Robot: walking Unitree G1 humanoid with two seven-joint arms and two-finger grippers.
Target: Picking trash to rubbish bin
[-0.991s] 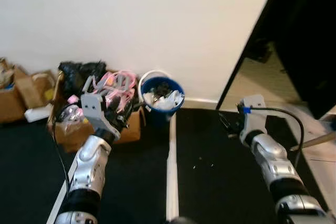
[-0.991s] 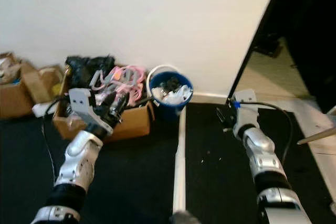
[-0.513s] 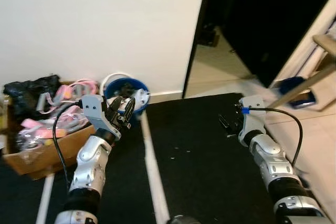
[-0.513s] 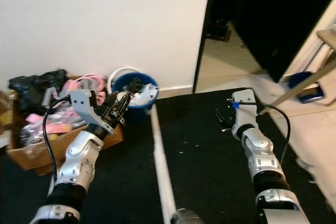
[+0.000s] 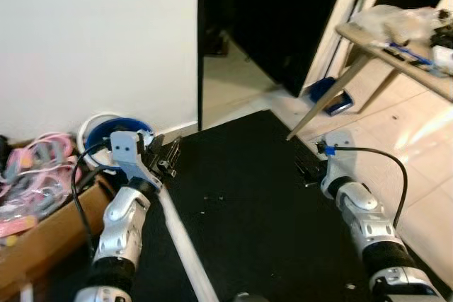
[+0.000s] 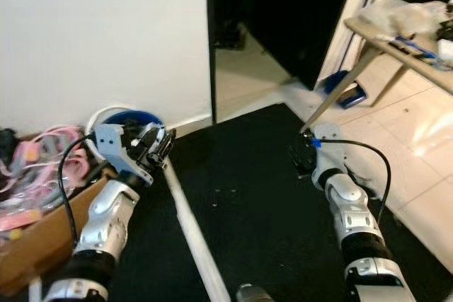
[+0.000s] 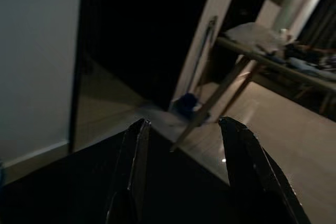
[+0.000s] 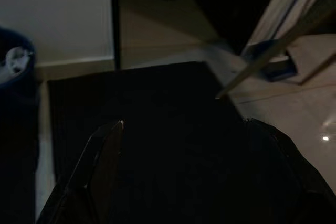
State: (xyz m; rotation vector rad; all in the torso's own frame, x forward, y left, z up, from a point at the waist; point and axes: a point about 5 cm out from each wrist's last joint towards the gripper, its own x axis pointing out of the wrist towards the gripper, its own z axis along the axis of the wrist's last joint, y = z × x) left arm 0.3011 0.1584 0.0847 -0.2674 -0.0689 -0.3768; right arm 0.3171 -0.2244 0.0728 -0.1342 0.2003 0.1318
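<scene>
We see the round blue rubbish bin (image 5: pixel 106 136) standing upright on the floor against the white wall, its mouth opening upward and a white rim or liner curving round its far edge; it sits just behind the left tool (image 5: pixel 168 155), between that tool and a brown cardboard box (image 5: pixel 49 231) that lies at the robot's left with pink and grey plastic pieces (image 5: pixel 32 171) heaped in it. The left tool is raised in front of the bin, and the left wrist view shows its two black tapering fingers (image 7: pixel 134 166) spread apart with nothing between them. The right tool (image 5: pixel 306 167) hovers high over the black matte mat (image 5: pixel 241 203), and in the right wrist view its dark fingers (image 8: pixel 102 156) also stand wide apart, released and empty; that view also catches the bin's blue wall with a scrap of white trash (image 8: pixel 16 59) at its top. A pale strip (image 5: pixel 180 245) runs lengthwise across the mat from near the bin toward the robot. Beyond the mat lies glossy beige tile, an open dark doorway (image 5: pixel 269 19), and at the robot's right a wooden table (image 5: pixel 396 61) on slanting legs carrying a crumpled clear bag (image 5: pixel 393 19) and blurred small things.
</scene>
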